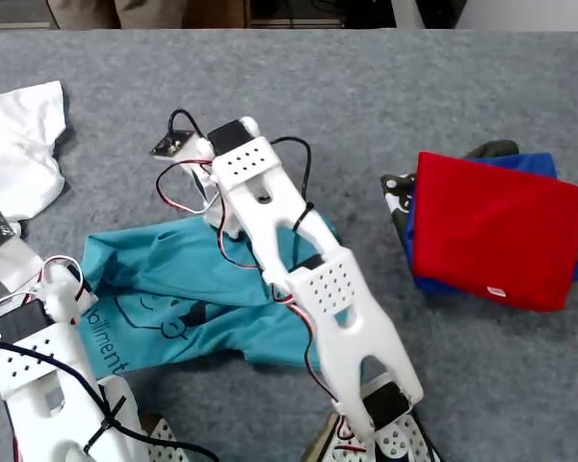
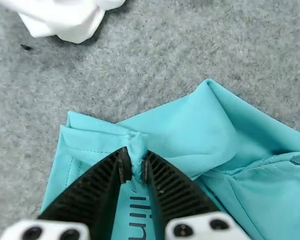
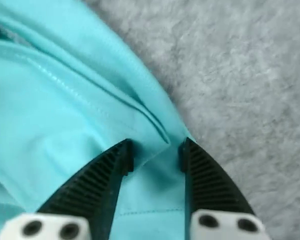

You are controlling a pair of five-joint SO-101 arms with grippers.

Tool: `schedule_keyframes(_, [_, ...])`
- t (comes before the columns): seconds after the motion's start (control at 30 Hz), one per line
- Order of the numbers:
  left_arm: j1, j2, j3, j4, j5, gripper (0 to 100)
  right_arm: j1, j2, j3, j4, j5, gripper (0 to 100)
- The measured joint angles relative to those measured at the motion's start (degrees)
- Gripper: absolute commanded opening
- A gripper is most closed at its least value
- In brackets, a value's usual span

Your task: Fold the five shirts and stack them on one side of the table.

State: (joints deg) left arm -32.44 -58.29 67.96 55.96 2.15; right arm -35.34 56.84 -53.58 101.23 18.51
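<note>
- Left hand (image 2: 132, 167) is pinched shut on a small fold of the teal shirt (image 2: 190, 135), near one corner.
- Right hand (image 3: 155, 155) stands partly open, its fingers astride the teal shirt's far edge, with cloth between them but not pinched.
- The teal shirt lies crumpled mid-counter, and the right arm (image 1: 299, 250) stretches across it in the high view.
- White shirt (image 1: 19, 144) lies bunched by the counter's left edge, apart from the teal shirt.
- Bare grey counter (image 1: 385, 87) runs along the far side and between the teal shirt and the stack.
- At the right side, a folded red shirt (image 1: 496, 231) tops a blue one (image 1: 539, 164) and a dark one (image 1: 397, 192).
</note>
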Motion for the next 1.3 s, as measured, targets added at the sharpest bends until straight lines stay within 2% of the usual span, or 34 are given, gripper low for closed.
schedule_keyframes(0.37, [0.0, 0.0, 0.0, 0.0, 0.0, 2, 0.1, -1.5, 2.8, -0.3, 0.0, 16.6])
schedule_keyframes(0.9, [0.0, 0.0, 0.0, 0.0, 0.0, 2, -3.5, 0.4, -5.8, 0.0, 0.0, 16.4])
schedule_keyframes(1.3, [0.0, 0.0, 0.0, 0.0, 0.0, 2, -2.3, -1.2, 0.8, 0.0, 0.1, 16.4])
